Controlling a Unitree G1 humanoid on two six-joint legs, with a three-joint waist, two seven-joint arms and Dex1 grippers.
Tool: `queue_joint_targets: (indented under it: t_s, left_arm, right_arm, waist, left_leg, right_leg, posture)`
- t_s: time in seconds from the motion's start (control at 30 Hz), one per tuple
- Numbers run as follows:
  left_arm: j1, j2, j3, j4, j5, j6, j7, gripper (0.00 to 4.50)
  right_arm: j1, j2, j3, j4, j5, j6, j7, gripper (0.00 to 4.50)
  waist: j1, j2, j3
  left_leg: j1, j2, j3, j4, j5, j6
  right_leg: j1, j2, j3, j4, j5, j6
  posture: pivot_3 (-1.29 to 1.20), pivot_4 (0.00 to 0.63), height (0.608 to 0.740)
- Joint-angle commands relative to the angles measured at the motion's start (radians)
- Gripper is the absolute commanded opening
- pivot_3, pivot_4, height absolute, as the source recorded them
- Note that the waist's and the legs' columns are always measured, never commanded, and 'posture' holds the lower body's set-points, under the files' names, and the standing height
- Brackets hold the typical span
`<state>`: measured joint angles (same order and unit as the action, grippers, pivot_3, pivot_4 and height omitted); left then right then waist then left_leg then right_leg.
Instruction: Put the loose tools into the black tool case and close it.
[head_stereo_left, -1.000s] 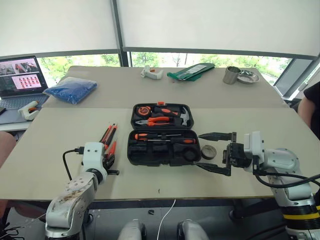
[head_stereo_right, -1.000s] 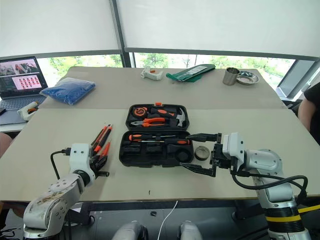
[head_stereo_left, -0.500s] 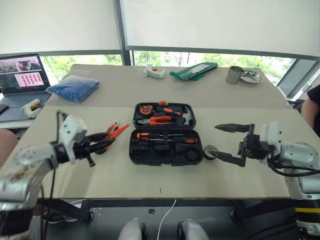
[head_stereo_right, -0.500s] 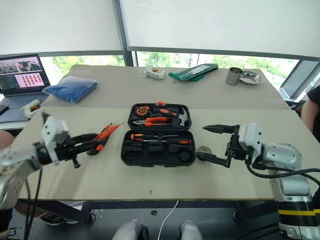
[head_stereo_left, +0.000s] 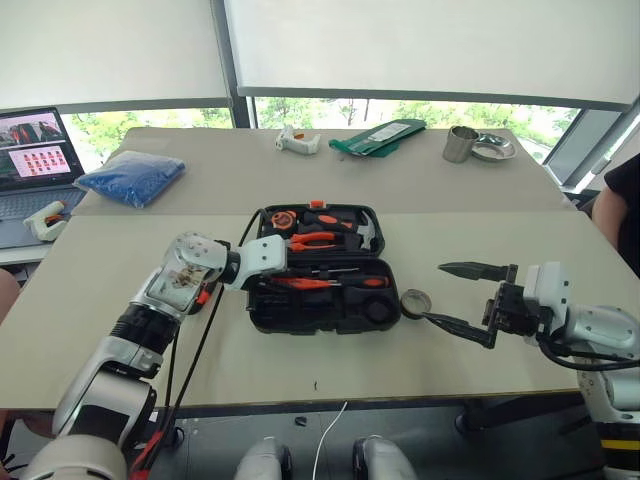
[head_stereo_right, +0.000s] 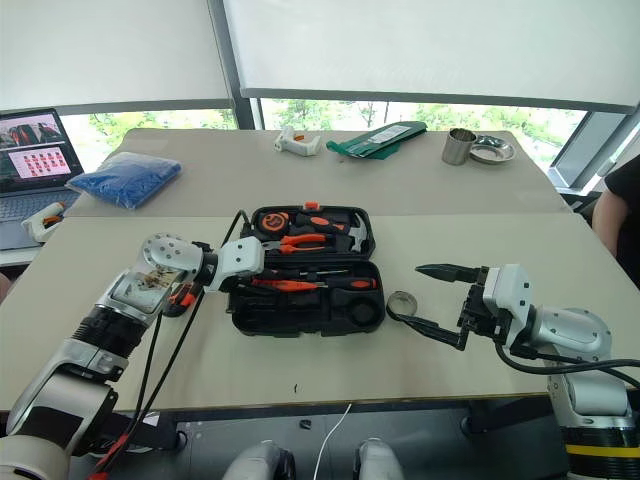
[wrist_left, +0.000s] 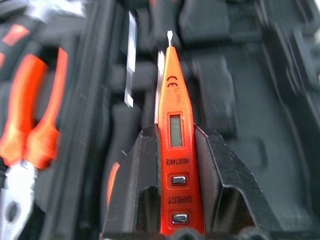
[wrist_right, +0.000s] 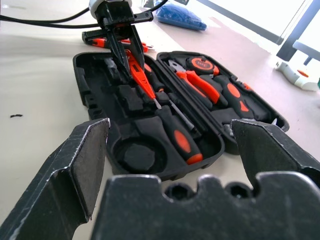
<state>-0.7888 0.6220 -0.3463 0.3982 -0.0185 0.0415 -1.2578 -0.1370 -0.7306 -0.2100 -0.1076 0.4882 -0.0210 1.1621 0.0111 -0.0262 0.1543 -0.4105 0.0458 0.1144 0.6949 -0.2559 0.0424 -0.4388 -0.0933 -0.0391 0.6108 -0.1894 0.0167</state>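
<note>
The left gripper (wrist_left: 172, 165) is clamped on the orange tester pen (wrist_left: 172, 125) over the open black tool case (head_stereo_left: 320, 312). The right gripper (head_stereo_left: 462, 297) hangs spread wide beside the tape roll (head_stereo_left: 415, 302)

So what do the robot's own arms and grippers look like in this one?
Both arms are silver-white segmented shells with dark joints. The left arm has a scuffed, speckled forearm and a loose black cable running along it. The left gripper and right gripper each have two black, wedge-shaped fingers on a white wrist block.

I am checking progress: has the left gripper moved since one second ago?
Yes. The left gripper, shut on the tester pen, went from the table left of the black tool case rightward to over its open tray.
</note>
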Motion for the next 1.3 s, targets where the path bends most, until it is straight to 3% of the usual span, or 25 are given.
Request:
queue_joint_targets:
  t_s: [0.03, 0.47, 0.77, 1.0, 1.07, 1.27, 1.3]
  left_arm:
    - [-0.02, -0.008, -0.002, 0.006, 0.015, -0.01, -0.026, 0.5]
    - [-0.006, 0.033, -0.045, 0.009, 0.111, -0.003, -0.067, 0.5]
    - [0.053, 0.086, -0.028, -0.056, 0.101, 0.022, -0.093, 0.5]
    - [0.055, 0.029, -0.022, -0.056, 0.062, 0.067, -0.098, 0.5]
    - [0.058, 0.032, -0.016, -0.061, 0.048, 0.103, -0.116, 1.53]
    - [0.065, 0.0, 0.122, -0.084, -0.077, -0.011, -0.08, 3.72]
    - [0.062, 0.0, 0.143, -0.091, -0.1, -0.017, -0.085, 3.72]
  right_arm:
    - [0.005, -0.005, -0.027, -0.039, 0.009, -0.017, -0.013, 4.5]
    - [0.044, -0.009, -0.025, -0.073, 0.016, -0.003, -0.019, 4.5]
    - [0.035, -0.004, -0.011, -0.065, 0.01, -0.006, -0.02, 4.5]
    - [0.019, -0.003, 0.006, -0.061, 0.01, -0.001, -0.015, 4.5]
    - [0.015, -0.004, 0.009, -0.06, 0.01, -0.002, -0.012, 4.5]
    - [0.01, -0.006, -0.015, -0.038, 0.018, -0.011, -0.018, 4.5]
    - [0.012, -0.007, -0.016, -0.035, 0.018, -0.013, -0.016, 4.5]
  waist:
    - [0.001, 0.0, 0.0]
    - [0.0, 0.0, 0.0]
    - [-0.01, 0.0, 0.0]
    - [-0.004, 0.0, 0.0]
    - [-0.002, 0.0, 0.0]
    - [-0.001, 0.0, 0.0]
    - [0.0, 0.0, 0.0]
  left_leg:
    - [0.0, 0.0, 0.0, 0.001, 0.0, 0.0]
    - [0.002, 0.0, -0.001, 0.001, 0.0, 0.0]
    - [0.004, 0.002, -0.001, 0.001, 0.0, 0.0]
    - [0.004, 0.001, -0.001, 0.001, 0.0, 0.0]
    - [0.004, 0.001, -0.001, 0.001, 0.0, 0.0]
    - [0.003, 0.001, -0.001, 0.001, 0.0, 0.0]
    - [0.002, 0.001, -0.001, 0.002, 0.0, 0.0]
  right_leg:
    - [0.0, 0.0, 0.0, 0.0, 0.0, 0.0]
    - [0.001, 0.001, 0.0, 0.002, 0.0, 0.0]
    - [0.002, 0.002, 0.002, 0.003, 0.0, 0.0]
    - [0.002, 0.001, 0.002, 0.003, 0.0, 0.0]
    - [0.002, 0.001, 0.002, 0.003, 0.0, 0.0]
    - [0.002, 0.001, 0.002, 0.003, 0.0, 0.0]
    - [0.001, 0.001, 0.002, 0.003, 0.0, 0.0]
  posture:
    - [0.0, 0.15, 0.74]
    - [0.0, 0.15, 0.74]
    - [0.0, 0.15, 0.74]
    - [0.0, 0.15, 0.74]
    - [0.0, 0.15, 0.74]
    - [0.0, 0.15, 0.74]
    - [0.0, 0.15, 0.74]
